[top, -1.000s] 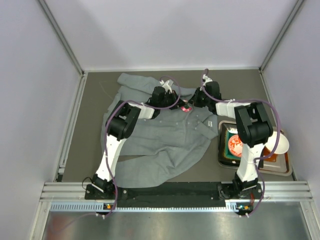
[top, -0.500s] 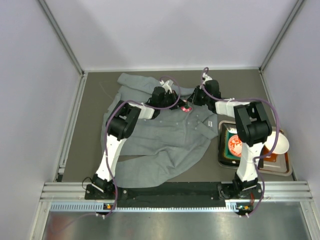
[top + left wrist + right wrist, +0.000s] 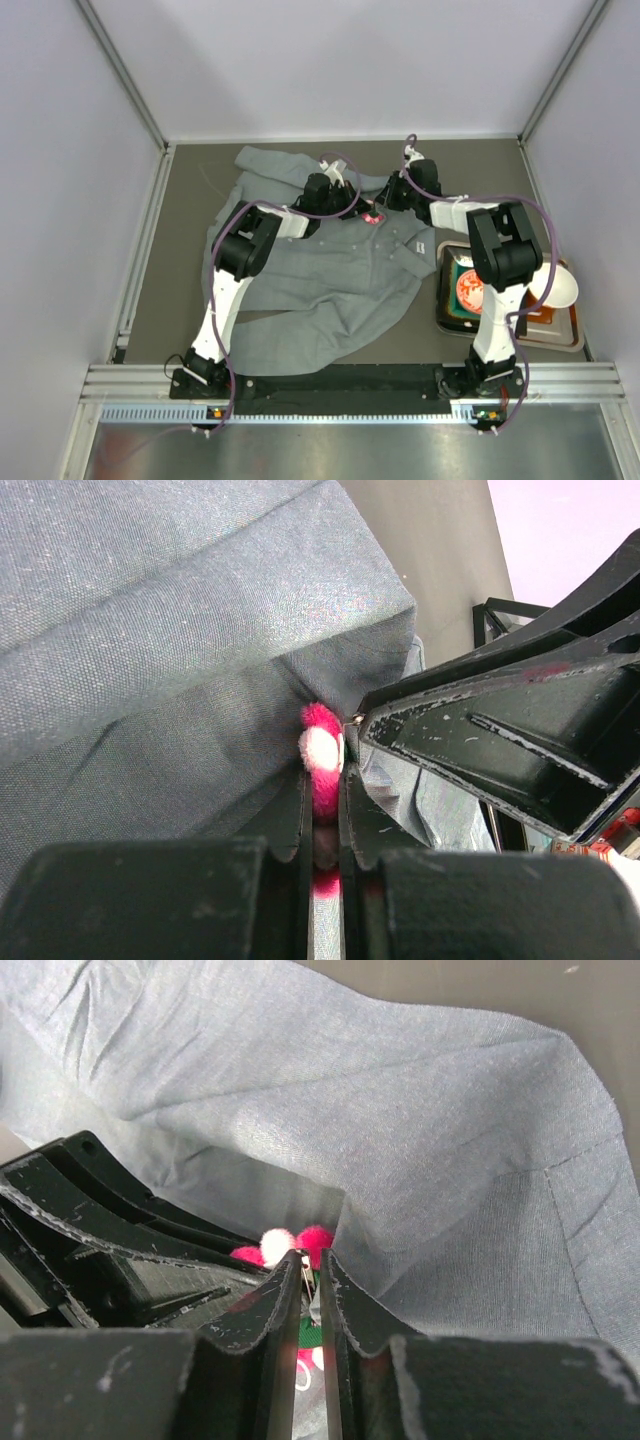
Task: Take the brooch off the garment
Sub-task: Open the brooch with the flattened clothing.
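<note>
Near the middle of the tabletop's (image 3: 190,200) far edge, we found the brooch (image 3: 322,748) against a fold of the rumpled grey garment (image 3: 330,275). The left gripper's (image 3: 323,780) jaws were pinched on its pink petals. The right gripper's (image 3: 312,1263) jaws stood narrow, tips at the brooch from the opposite side; whether they gripped it we could not tell.

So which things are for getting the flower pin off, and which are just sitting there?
For the job: brooch, shirt, left gripper, right gripper. Both grippers are right at the brooch.

Just lying about: tray, white bowl, red round thing in the tray.
</note>
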Motion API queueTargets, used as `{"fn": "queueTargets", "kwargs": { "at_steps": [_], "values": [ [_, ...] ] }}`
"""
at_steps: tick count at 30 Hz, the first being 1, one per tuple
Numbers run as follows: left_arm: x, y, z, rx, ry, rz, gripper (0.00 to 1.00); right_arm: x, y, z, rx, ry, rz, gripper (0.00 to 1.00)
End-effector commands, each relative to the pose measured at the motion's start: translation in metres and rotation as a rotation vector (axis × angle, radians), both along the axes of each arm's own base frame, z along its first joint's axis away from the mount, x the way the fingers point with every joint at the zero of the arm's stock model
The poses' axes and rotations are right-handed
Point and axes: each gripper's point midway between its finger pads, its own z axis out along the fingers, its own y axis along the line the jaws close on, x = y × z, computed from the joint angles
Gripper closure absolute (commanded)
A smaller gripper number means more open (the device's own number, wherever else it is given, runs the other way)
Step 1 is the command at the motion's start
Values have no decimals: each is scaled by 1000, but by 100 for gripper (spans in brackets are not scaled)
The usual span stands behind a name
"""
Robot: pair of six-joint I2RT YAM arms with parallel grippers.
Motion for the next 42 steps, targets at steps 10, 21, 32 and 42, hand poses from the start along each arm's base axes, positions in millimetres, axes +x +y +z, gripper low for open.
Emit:
{"fn": "queueTargets", "kwargs": {
  "at_steps": [10,21,32,42],
  "values": [
    [-8,0,-28,50,40,-14,100,22,-6,15,9,-52,-26,89],
    [-9,-1,-28,51,39,-16,100,22,-7,14,0,-48,-27,89],
    [-8,0,-29,50,43,-11,100,7,-12,27,-12,-72,-29,89],
    [-7,0,-28,49,42,-7,100,4,-2,20,55,-45,0,92]
  ]
}}
